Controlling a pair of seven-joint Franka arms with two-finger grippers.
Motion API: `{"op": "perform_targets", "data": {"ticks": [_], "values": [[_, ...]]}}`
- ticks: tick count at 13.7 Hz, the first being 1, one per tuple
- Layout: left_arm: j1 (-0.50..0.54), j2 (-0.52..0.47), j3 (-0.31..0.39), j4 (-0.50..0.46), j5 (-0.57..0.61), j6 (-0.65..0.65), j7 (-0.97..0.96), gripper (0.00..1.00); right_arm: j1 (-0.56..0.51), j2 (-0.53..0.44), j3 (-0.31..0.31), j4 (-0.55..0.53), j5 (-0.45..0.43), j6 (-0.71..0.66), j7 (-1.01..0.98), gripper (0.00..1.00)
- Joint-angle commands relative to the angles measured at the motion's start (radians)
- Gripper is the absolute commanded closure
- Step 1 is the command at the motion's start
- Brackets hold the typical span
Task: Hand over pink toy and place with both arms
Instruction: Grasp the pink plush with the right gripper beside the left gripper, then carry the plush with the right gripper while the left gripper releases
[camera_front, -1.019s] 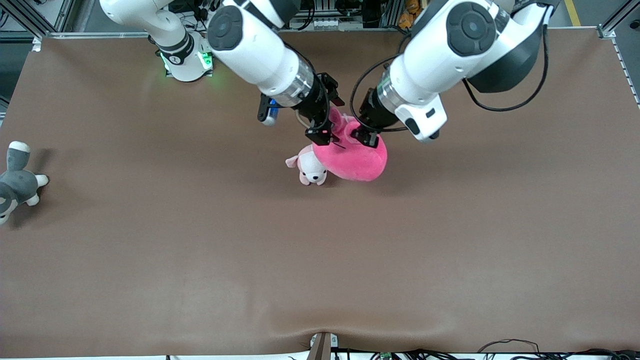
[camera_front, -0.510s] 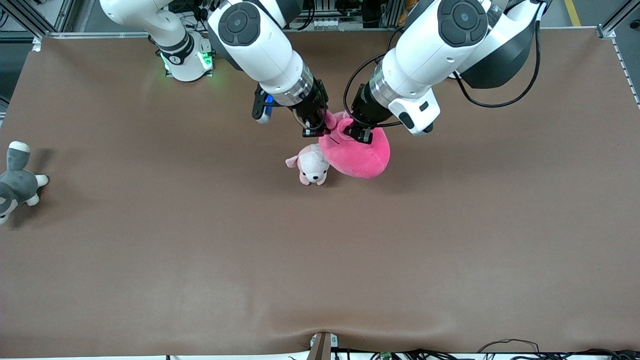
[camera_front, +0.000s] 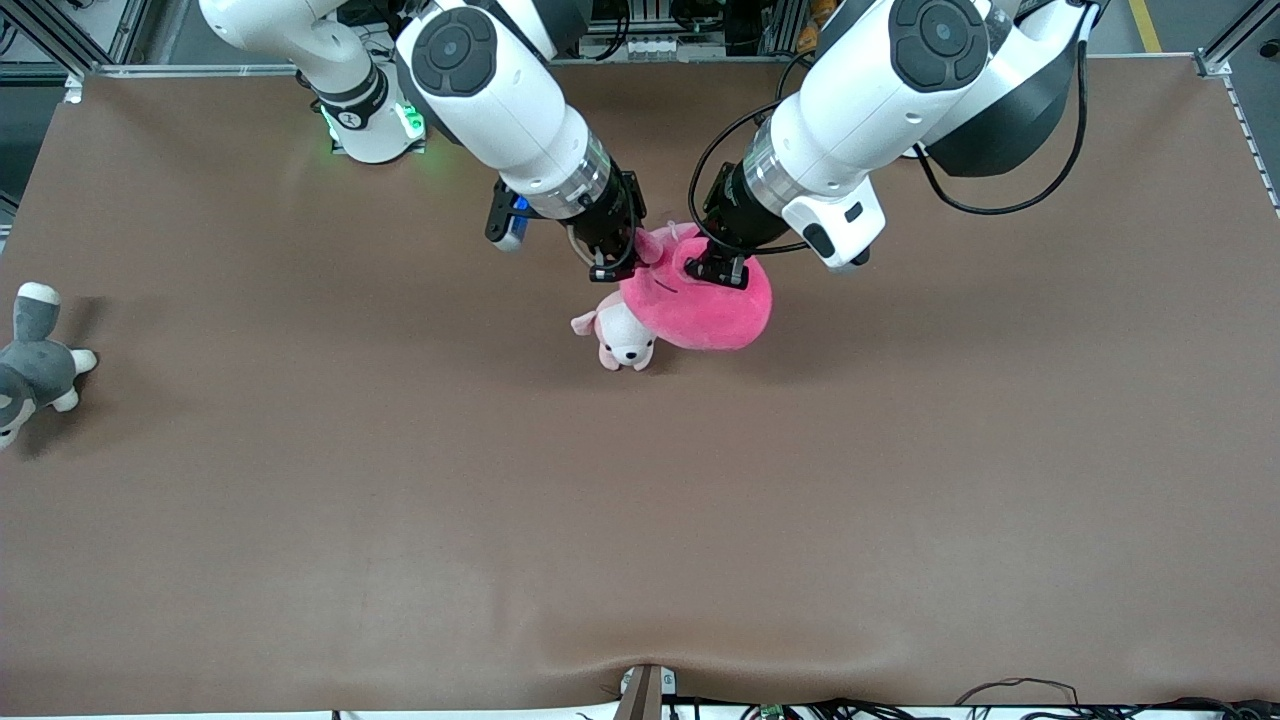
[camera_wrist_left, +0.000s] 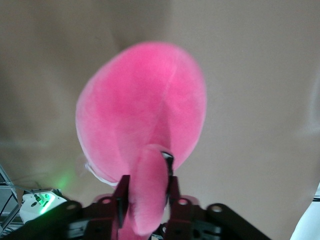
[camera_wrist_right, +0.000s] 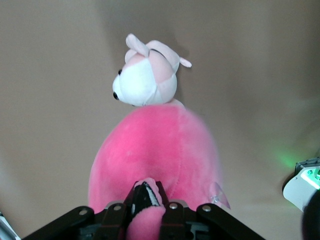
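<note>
Hanging over mid-table above the dog plush (camera_front: 622, 340), the pink toy (camera_front: 700, 305) is pinched by the closed right gripper (camera_front: 607, 268); the left gripper's (camera_front: 722, 275) fingers flank a flap, grip uncertain

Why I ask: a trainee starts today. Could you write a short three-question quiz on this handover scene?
1. True or false: while the left gripper is at the top of the round hot-pink plush toy, the right gripper is shut on that toy.
2. Which thing lies closest to the pink toy? A) the small pale pink-and-white dog plush B) a green block C) a metal bowl
3. Fill in: the grey-and-white plush lies toward the ___ arm's end of the table.

Key: 1 true; 2 A; 3 right.
</note>
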Motion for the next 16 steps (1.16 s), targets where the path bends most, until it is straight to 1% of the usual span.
{"op": "perform_targets", "data": {"ticks": [1,2,4,5,7,8,9,11,13,14,15,16], "values": [[0.005,-0.006,0.012,0.02,-0.012,-0.025,-0.003,0.0,-0.051,-0.036,0.008,0.014,-0.016,-0.075,0.019,1.0],[0.013,-0.008,0.014,0.02,-0.009,-0.033,0.002,0.0,-0.072,-0.039,0.003,0.015,-0.023,-0.106,0.017,1.0],[0.056,-0.022,0.017,0.02,0.003,-0.061,0.076,0.0,-0.109,-0.083,-0.018,0.017,-0.075,-0.19,0.002,1.0],[0.076,-0.034,0.014,0.02,0.025,-0.081,0.132,0.0,-0.138,-0.106,-0.035,0.017,-0.086,-0.226,-0.021,1.0],[0.12,-0.057,0.012,0.02,0.069,-0.113,0.257,0.0,-0.191,-0.12,-0.047,0.023,-0.092,-0.241,-0.094,1.0],[0.142,-0.066,0.012,0.02,0.092,-0.13,0.335,0.0,-0.239,-0.141,-0.055,0.023,-0.093,-0.278,-0.146,1.0],[0.156,-0.084,0.014,0.019,0.124,-0.151,0.43,0.0,-0.302,-0.16,-0.067,0.023,-0.091,-0.353,-0.243,1.0],[0.188,-0.117,0.016,0.015,0.195,-0.195,0.613,0.0,-0.448,-0.161,-0.083,0.024,-0.076,-0.497,-0.521,1.0],[0.246,-0.126,0.016,0.012,0.233,-0.266,0.82,0.0,-0.638,-0.151,-0.08,0.014,-0.076,-0.531,-0.807,1.0],[0.277,-0.129,0.016,0.012,0.256,-0.306,0.927,0.0,-0.722,-0.134,-0.08,0.006,-0.074,-0.522,-0.969,1.0],[0.298,-0.131,0.016,0.011,0.285,-0.329,1.016,0.0,-0.79,-0.084,-0.078,0.006,-0.073,-0.518,-1.097,1.0],[0.306,-0.131,0.016,0.011,0.316,-0.36,1.07,0.0,-0.839,-0.044,-0.078,0.005,-0.051,-0.492,-1.178,1.0]]}}
